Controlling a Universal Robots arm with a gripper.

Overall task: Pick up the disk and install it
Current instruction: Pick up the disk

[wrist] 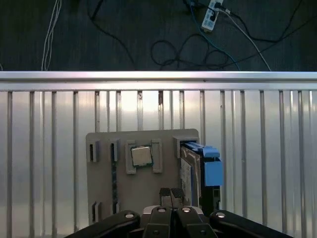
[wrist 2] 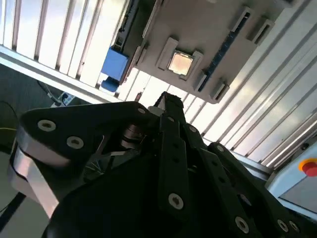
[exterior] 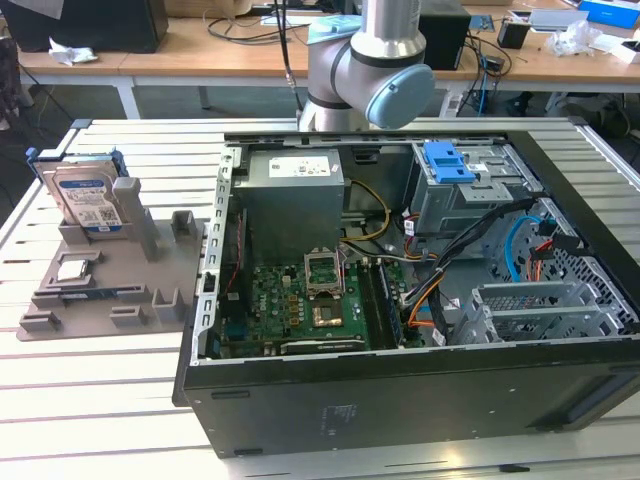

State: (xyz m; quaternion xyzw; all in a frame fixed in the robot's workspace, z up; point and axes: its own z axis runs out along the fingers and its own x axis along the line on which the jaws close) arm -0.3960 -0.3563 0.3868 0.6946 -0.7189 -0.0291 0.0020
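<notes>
While upright, blue-framed silver disk [exterior: 88, 198]

This is a robotics lab or electronics workshop. An opened desktop computer case [exterior: 400, 400] lies on its side on a slatted aluminium tabletop [exterior: 100, 400], with its motherboard [exterior: 290, 300] and cabling bared. Just beside the case sits a grey parts fixture [exterior: 100, 300], and behind the case rises a silver robot arm [exterior: 370, 60]. Further behind the case stand long wooden desks [exterior: 200, 60] strewn with cables and gear. In the first wrist view, a power strip [wrist: 212, 14] and loose cords lie on the dark floor [wrist: 124, 39].
</notes>
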